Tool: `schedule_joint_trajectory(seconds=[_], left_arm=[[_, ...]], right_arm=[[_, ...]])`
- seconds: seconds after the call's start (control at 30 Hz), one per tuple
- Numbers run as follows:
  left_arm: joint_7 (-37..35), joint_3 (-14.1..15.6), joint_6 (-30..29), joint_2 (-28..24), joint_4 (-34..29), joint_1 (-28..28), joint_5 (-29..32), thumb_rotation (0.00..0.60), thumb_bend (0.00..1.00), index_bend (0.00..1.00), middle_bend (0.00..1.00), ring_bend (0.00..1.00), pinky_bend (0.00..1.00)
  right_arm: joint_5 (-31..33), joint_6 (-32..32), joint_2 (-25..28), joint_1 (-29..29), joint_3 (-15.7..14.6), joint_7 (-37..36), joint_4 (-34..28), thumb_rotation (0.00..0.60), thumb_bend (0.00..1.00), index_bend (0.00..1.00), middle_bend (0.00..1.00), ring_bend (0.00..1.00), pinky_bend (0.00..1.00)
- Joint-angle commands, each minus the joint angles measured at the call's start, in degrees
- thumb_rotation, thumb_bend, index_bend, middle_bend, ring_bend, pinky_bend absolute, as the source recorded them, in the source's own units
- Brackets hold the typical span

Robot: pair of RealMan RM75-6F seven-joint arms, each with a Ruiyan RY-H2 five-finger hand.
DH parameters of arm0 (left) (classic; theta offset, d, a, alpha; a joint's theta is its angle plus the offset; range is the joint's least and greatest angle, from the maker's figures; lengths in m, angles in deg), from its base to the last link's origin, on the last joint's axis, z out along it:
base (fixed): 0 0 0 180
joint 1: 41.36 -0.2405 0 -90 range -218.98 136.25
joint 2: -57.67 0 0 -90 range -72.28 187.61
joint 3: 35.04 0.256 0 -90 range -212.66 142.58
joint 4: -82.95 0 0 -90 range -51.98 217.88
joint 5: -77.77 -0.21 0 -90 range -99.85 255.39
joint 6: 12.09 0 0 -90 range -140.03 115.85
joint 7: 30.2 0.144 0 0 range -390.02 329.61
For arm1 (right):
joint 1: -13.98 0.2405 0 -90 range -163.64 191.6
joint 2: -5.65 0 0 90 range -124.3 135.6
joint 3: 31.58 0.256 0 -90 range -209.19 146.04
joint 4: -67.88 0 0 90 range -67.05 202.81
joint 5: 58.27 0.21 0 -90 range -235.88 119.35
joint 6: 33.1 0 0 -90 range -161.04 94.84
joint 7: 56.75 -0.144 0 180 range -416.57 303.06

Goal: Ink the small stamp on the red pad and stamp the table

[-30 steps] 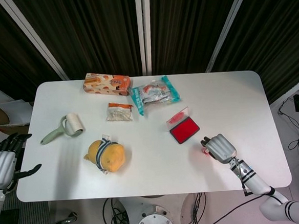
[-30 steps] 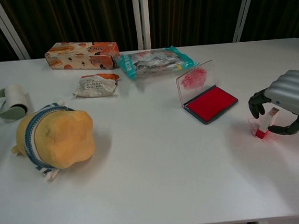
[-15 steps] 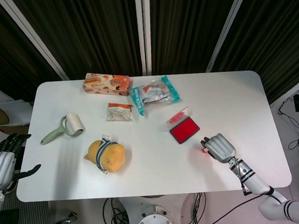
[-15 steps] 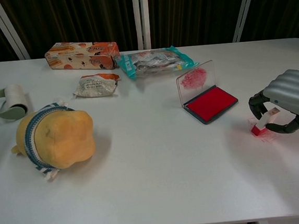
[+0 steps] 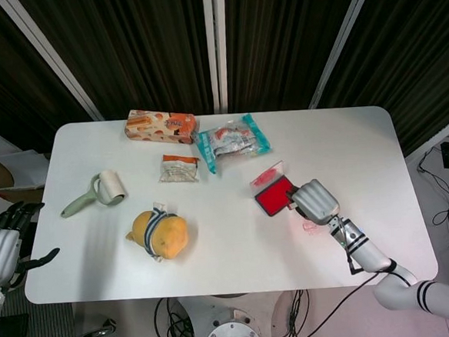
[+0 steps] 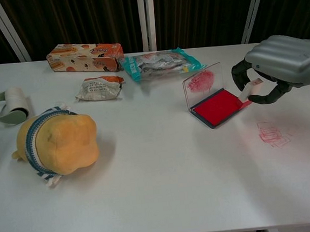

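Note:
The open red ink pad (image 6: 218, 106) lies right of the table's centre, its clear lid (image 6: 202, 83) standing up and smeared red. My right hand (image 6: 281, 64) hovers at the pad's right edge and pinches the small white stamp (image 6: 247, 93), whose red base hangs just above the pad's corner. In the head view the right hand (image 5: 313, 200) covers the stamp and overlaps the pad (image 5: 272, 199). Faint red stamp marks (image 6: 271, 133) show on the table (image 6: 167, 191) to the right of the pad. My left hand (image 5: 1, 253) hangs open off the table's left edge.
An orange plush toy (image 6: 56, 143) sits at the front left, with a lint roller (image 6: 10, 106) beyond it. A snack box (image 6: 84, 56), a small packet (image 6: 98, 88) and a teal packet (image 6: 160, 63) lie along the back.
My right hand lifted the stamp off the table and carried it left and back to the pad's right edge, uncovering red marks where it stood. The left hand stayed put.

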Motion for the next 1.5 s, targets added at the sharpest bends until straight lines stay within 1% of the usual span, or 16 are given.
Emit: schedule_joint_trajectory(seconds=[0.03, 0.07, 0.17, 0.37, 0.77, 1.0, 1.13, 1.23, 1.33, 1.43, 1.5], left_arm=[[-0.18, -0.03, 0.05, 0.10, 0.21, -0.01, 0.12, 0.491, 0.12, 0.16, 0.19, 0.12, 0.21], [-0.27, -0.07, 0.06, 0.14, 0.32, 0.00, 0.14, 0.494, 0.12, 0.16, 0.19, 0.12, 0.21], [-0.54, -0.02, 0.21, 0.27, 0.65, -0.01, 0.24, 0.492, 0.12, 0.16, 0.19, 0.12, 0.21], [-1.05, -0.01, 0.27, 0.47, 1.25, -0.07, 0.34, 0.490, 0.12, 0.16, 0.19, 0.12, 0.21], [-1.37, -0.15, 0.45, 0.33, 1.46, 0.11, 0.34, 0.492, 0.12, 0.16, 0.19, 0.12, 0.21], [-1.23, -0.23, 0.19, -0.09, 1.15, -0.04, 0.42, 0.493, 0.12, 0.16, 0.19, 0.12, 0.21], [-1.18, -0.21, 0.03, -0.24, 0.95, -0.08, 0.25, 0.493, 0.12, 0.16, 0.19, 0.12, 0.21], [-1.08, -0.15, 0.06, -0.20, 0.82, -0.06, 0.11, 0.494, 0.12, 0.16, 0.19, 0.12, 0.21], [-0.95, -0.17, 0.01, -0.08, 0.67, -0.01, -0.03, 0.492, 0.12, 0.16, 0.19, 0.12, 0.21], [-0.76, -0.16, 0.03, 0.05, 0.53, 0.06, -0.15, 0.492, 0.12, 0.16, 0.19, 0.12, 0.21], [-0.62, -0.09, 0.12, 0.21, 0.47, 0.11, -0.24, 0.492, 0.12, 0.16, 0.19, 0.12, 0.21]], right_arm=[[8.37, -8.30, -1.18, 4.29, 4.06, 5.28, -2.50, 0.600, 0.35, 0.60, 0.55, 0.75, 0.94], [10.49, -9.85, -1.99, 5.13, 4.69, 7.07, -2.40, 0.600, 0.35, 0.61, 0.55, 0.75, 0.94], [13.89, -11.48, -4.29, 6.66, 5.47, 10.60, -1.23, 0.600, 0.35, 0.61, 0.55, 0.75, 0.94], [17.70, -12.74, -7.43, 8.43, 5.34, 14.11, 1.12, 0.600, 0.35, 0.61, 0.55, 0.75, 0.94], [22.09, -14.07, -9.64, 10.41, 4.10, 17.33, 4.22, 0.600, 0.36, 0.63, 0.56, 0.75, 0.94], [22.85, -13.91, -10.55, 10.99, 3.45, 17.05, 5.65, 0.600, 0.37, 0.64, 0.57, 0.75, 0.94], [22.35, -12.37, -9.38, 10.82, 3.77, 15.79, 4.07, 0.600, 0.37, 0.64, 0.57, 0.75, 0.94], [21.36, -10.24, -7.10, 10.25, 4.17, 14.48, 1.15, 0.600, 0.37, 0.64, 0.57, 0.75, 0.94], [20.13, -7.59, -3.62, 8.96, 4.07, 13.50, -3.22, 0.600, 0.37, 0.64, 0.58, 0.75, 0.94], [19.16, -5.91, -0.13, 7.24, 2.52, 13.54, -7.18, 0.600, 0.37, 0.64, 0.57, 0.75, 0.94], [18.51, -5.11, 1.81, 5.82, 0.76, 13.66, -9.14, 0.600, 0.37, 0.64, 0.57, 0.75, 0.94]])
